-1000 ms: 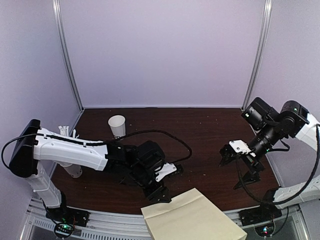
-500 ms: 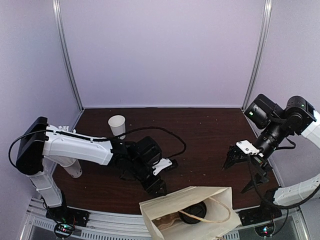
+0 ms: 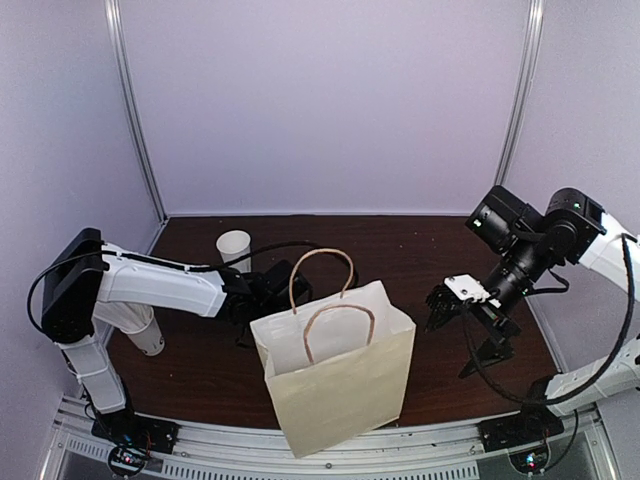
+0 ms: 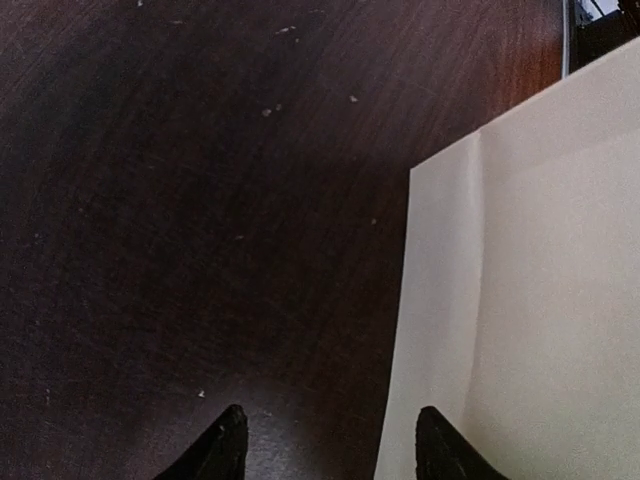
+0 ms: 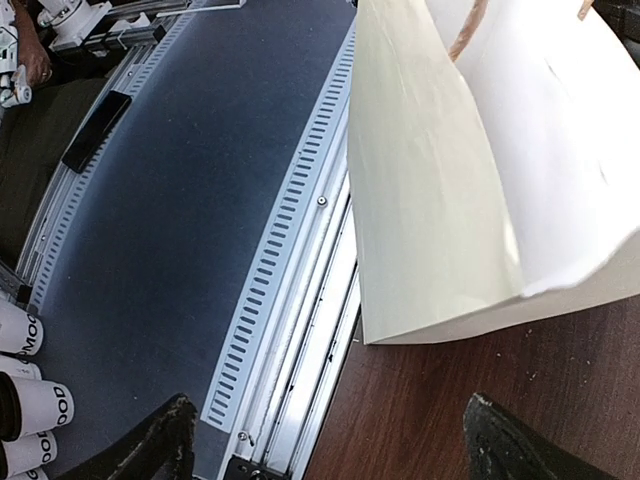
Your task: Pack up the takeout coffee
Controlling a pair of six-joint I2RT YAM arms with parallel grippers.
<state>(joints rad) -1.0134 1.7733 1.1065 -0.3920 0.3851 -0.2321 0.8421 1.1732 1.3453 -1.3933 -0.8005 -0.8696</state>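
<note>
The takeout coffee is hidden from every view. A cream paper bag (image 3: 335,375) with brown twine handles stands upright at the near middle of the table, its mouth open. My left gripper (image 4: 335,447) is open with nothing between its tips, low over the dark table beside the bag's side wall (image 4: 540,300); in the top view the bag hides it. My right gripper (image 3: 462,332) hangs open and empty to the right of the bag. In its wrist view the right gripper (image 5: 335,440) looks past the bag's bottom corner (image 5: 450,220) at the table's near edge.
An open white paper cup (image 3: 233,250) without a lid stands at the back left. Another white cup (image 3: 148,337) sits under the left arm (image 3: 160,285). The slotted metal rail (image 5: 290,250) runs along the table's near edge. Printed white cups (image 5: 25,400) lie off the table.
The bag has gone from lying flat at the near edge to standing upright, further onto the table. My left arm has drawn back behind it. The right gripper has shifted slightly left.
</note>
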